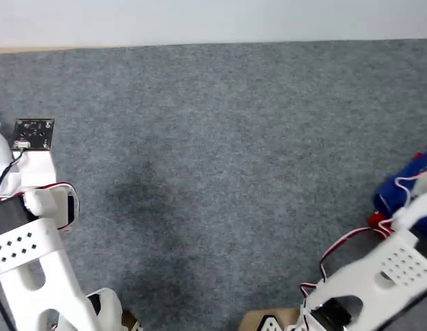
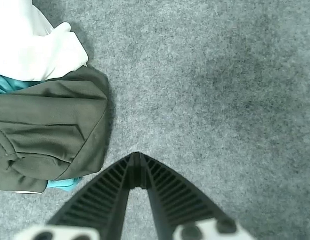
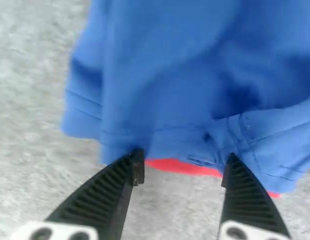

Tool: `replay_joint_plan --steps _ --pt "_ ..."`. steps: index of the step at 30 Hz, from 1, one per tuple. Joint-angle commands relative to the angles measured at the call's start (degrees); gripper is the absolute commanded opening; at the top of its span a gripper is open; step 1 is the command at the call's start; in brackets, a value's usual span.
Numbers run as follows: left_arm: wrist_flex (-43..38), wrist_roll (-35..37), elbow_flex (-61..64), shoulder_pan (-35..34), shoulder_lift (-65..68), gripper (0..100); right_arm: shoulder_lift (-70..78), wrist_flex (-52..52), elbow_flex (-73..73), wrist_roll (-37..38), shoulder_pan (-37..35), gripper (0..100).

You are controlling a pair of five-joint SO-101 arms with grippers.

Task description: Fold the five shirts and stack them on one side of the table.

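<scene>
Left wrist view showed you the left gripper [image 2: 139, 160] with its fingers [image 2: 107, 192] clenched, tips pressed together and nothing between them, over the grey felt surface [image 2: 235, 90]. Near the tips, but apart from them, lay a crumpled dark olive shirt [image 2: 49, 130]. A white shirt [image 2: 29, 40] lay bunched against its far edge, touching it. A teal shirt [image 2: 3, 86] peeked out from under the dark one, once in the gap by the white cloth and again at the opposite hem. The three sat together as one loose heap.

In the right wrist view you had the right gripper [image 3: 184, 164] released, its fingers [image 3: 112, 192] spread wide and holding nothing. The tips sat at the hem of a blue shirt [image 3: 185, 75], one at either end of a stretch of that hem. I could not tell whether they touched the cloth. A red shirt [image 3: 182, 168] lay under the blue one, with a thin strip of it poking out between the tips.

In the high view the blue shirt lay at the right edge of the surface, a scrap of the red shirt showing at its near corner, right beside the right arm [image 1: 379, 276]. Your other arm [image 1: 34, 269] stood at the near left corner, with a small black circuit board [image 1: 32, 133] just beyond it. Grey felt stretched between the two arms.
</scene>
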Motion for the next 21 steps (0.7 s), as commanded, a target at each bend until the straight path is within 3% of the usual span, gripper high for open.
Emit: replay_joint_plan --steps 1,13,21 --pt "-0.88 -0.62 -0.13 0.53 -1.23 0 -4.09 2.07 -2.73 -2.2 -3.74 25.9" --pt "-0.97 -0.62 -0.13 0.53 -1.14 0 -12.79 2.24 -2.73 -2.2 -4.35 25.9" --pt "-0.88 -0.62 -0.13 0.53 -1.23 0 -3.47 1.98 -2.64 -2.64 -5.32 25.9"
